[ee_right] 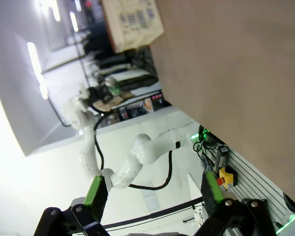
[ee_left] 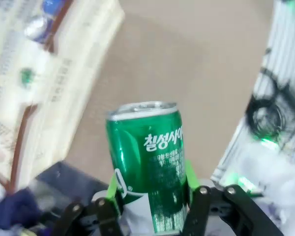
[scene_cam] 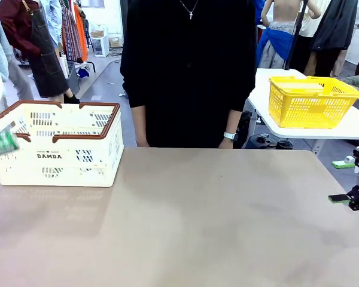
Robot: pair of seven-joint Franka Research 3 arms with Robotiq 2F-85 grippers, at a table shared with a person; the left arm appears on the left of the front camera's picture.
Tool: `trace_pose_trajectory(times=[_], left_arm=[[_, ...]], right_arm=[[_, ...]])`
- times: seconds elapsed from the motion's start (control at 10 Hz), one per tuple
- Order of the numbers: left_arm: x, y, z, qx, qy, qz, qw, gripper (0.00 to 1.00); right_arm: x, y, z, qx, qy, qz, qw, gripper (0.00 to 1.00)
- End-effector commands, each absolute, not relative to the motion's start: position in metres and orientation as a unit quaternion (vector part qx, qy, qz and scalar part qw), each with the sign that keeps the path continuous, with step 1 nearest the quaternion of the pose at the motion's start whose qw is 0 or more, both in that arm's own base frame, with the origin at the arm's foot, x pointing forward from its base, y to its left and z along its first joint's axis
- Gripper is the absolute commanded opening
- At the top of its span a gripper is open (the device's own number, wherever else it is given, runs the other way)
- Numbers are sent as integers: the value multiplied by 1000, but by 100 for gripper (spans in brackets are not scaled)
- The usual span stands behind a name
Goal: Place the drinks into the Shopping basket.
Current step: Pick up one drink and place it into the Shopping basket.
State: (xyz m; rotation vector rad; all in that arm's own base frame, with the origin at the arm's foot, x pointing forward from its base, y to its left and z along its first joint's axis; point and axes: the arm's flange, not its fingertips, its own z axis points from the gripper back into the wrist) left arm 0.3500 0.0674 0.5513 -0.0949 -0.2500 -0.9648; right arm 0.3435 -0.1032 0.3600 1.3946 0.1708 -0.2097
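My left gripper [ee_left: 151,181] is shut on a green can [ee_left: 148,162] with white Korean lettering, its green pads [ee_left: 113,186] pressing the can's lower sides. The front view shows this can [scene_cam: 0,144] as a green blur at the far left edge, just beside the left end of the cream-white Shopping basket [scene_cam: 78,161]. The basket [ee_left: 64,73] stands up and to the left of the can, and a blue and silver can [ee_left: 42,19] lies inside it. At the table's right edge my right gripper [scene_cam: 341,180] is open, and nothing sits between its fingers [ee_right: 96,192].
A person in black stands at the far side of the brown table [scene_cam: 215,221], arms down. A bright yellow basket [scene_cam: 311,101] sits on a separate white table at the back right. My left arm [ee_right: 137,157] appears far off in the right wrist view.
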Motion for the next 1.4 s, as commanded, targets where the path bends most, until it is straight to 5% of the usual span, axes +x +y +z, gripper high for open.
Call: trace_pose_trajectory(times=[0.0,0.3,0.6,1.0,1.3], left_arm=[[415,69,597,-48,-108,-308,944,0],[504,106,592,-25,-124,-102,987,0],[540,132,562,-11,-200,-9,980,0],[544,136,556,-15,-163,-29,986,0],[559,127,535,-11,-221,-10,975,0]], right_arm=[[341,-103,364,632,84,-103,763,100],[341,-103,364,632,84,-103,763,100],[341,-103,364,632,84,-103,763,100],[341,-103,364,632,84,-103,763,100],[341,-103,364,632,84,-103,763,100]])
